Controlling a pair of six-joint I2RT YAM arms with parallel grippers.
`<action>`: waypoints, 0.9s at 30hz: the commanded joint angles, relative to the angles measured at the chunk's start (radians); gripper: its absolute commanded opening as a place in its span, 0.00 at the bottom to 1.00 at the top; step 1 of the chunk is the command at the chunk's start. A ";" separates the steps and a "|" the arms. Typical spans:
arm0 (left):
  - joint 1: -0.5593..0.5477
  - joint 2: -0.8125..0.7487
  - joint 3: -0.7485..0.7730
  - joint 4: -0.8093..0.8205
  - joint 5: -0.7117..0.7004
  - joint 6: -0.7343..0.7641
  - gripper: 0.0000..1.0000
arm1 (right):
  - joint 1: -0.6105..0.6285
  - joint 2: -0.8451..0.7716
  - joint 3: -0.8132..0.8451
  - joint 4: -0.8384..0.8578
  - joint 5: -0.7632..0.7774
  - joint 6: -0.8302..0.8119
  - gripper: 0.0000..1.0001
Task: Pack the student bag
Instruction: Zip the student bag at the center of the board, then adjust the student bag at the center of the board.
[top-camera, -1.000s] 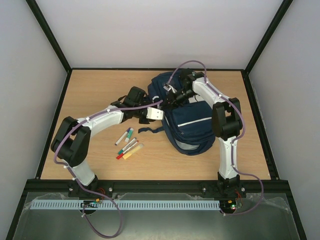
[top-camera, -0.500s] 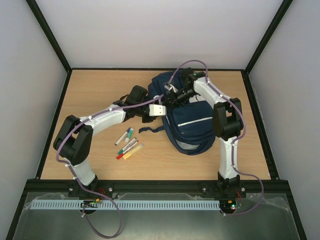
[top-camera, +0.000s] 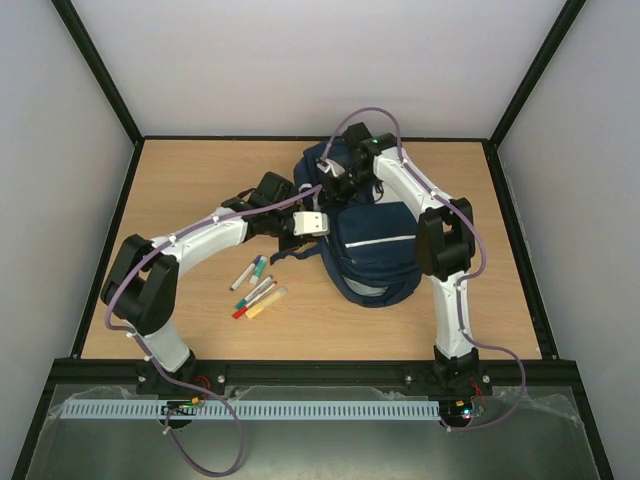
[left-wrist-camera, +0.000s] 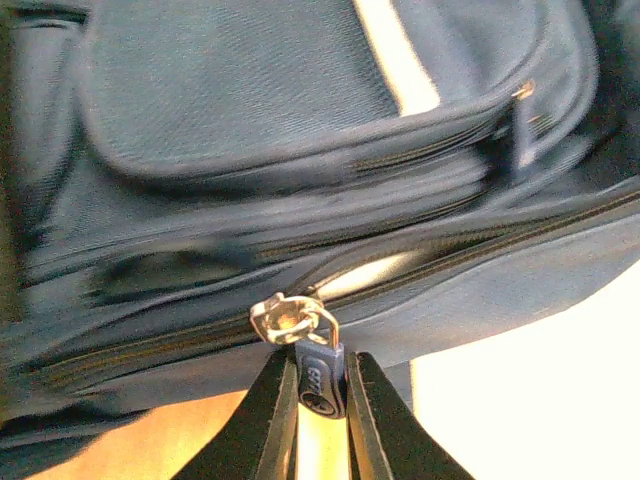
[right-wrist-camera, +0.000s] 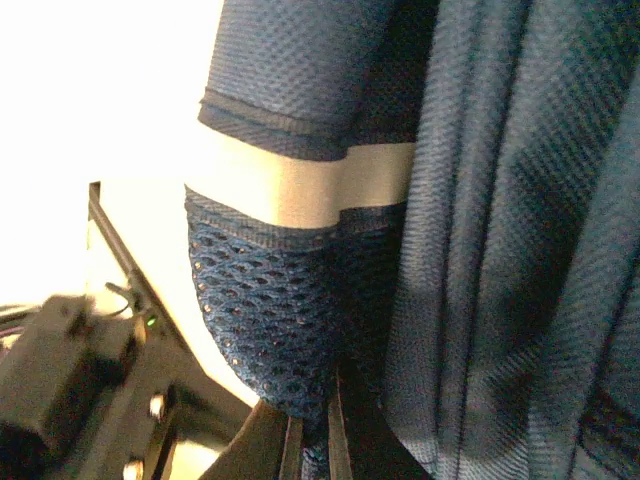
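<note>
The student bag, navy with a white stripe, lies at the middle right of the table. At its left side, my left gripper is shut on the dark zip pull, which hangs from a metal slider. The zip beside the slider gapes a little. The bag fills the left wrist view. At the bag's far top end, my right gripper is shut on blue mesh strap fabric, pinched between its fingers. The bag hangs beside it.
Several coloured marker pens lie on the wooden table left of the bag, near my left forearm. Black frame rails border the table on all sides.
My left gripper has closed on the zip pull. My right gripper has moved left and back with the strap, pulling the bag's top end and shifting the bag slightly left.
</note>
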 joint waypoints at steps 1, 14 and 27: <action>-0.033 -0.037 -0.022 -0.237 0.109 -0.001 0.02 | 0.019 0.053 0.137 0.057 0.141 0.058 0.01; -0.157 -0.024 -0.084 -0.241 0.215 -0.113 0.03 | 0.087 0.215 0.289 0.121 0.357 0.089 0.01; -0.176 -0.003 -0.043 -0.208 0.169 -0.148 0.24 | 0.069 0.129 0.215 0.059 0.192 -0.069 0.35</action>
